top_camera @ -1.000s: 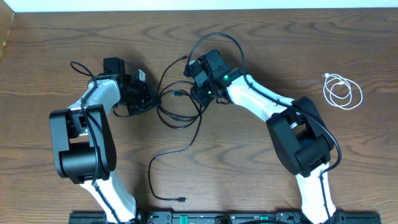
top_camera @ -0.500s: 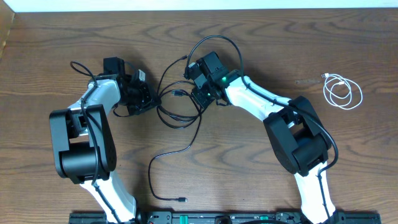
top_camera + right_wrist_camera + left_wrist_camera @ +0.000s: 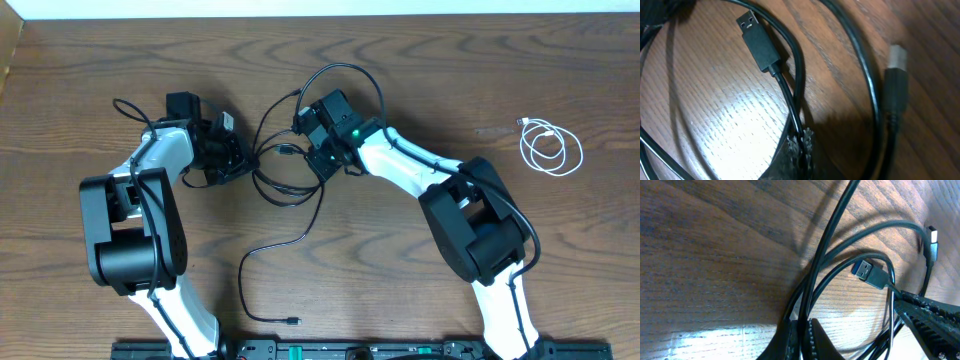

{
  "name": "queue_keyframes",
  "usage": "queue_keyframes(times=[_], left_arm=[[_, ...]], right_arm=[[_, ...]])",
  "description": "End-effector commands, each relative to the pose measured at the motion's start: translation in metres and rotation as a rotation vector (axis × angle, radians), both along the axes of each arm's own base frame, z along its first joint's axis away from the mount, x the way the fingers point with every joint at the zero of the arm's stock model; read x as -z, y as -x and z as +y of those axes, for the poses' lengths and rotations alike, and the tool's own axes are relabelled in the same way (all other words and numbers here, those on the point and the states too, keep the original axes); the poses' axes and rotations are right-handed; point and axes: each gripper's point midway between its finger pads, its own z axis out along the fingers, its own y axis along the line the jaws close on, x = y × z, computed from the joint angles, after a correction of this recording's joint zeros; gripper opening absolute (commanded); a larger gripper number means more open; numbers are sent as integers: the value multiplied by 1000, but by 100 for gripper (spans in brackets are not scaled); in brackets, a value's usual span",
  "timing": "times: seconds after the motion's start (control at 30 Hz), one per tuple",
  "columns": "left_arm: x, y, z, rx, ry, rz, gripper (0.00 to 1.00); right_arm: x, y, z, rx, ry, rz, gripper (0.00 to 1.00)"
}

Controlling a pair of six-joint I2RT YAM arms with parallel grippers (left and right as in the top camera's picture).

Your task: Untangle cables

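Black cables [image 3: 787, 92] | left end effector [image 3: 801, 330], right end effector [image 3: 801, 145] each pinching cable | draw apart slowly, mind USB plug [image 3: 757, 42] snagging

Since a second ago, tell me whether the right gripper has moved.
Yes: the right gripper moved slightly down, toward the table.

2 tangled cables [image 3: 285, 202] lie left of 1 coiled cable [image 3: 552, 150].

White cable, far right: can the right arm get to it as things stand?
Likely not yet. The right gripper is shut on a black cable. The white cable lies alone with nothing over it, so the way looks free once that grip lets go.
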Motion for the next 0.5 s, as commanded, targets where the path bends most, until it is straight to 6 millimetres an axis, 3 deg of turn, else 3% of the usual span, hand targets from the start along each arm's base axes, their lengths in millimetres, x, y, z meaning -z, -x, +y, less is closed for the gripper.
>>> queue_keyframes(times=[0.0,0.33,0.47], left_arm=[[3,3,3,-5,-18,13,8],[3,3,3,-5,-18,13,8],[3,3,3,-5,-18,13,8]], right_arm=[[1,2,3,-30,1,-17,1],[-46,-4,16,-52,-94,-85,1],[-46,-14,7,-10,-45,-124,1]])
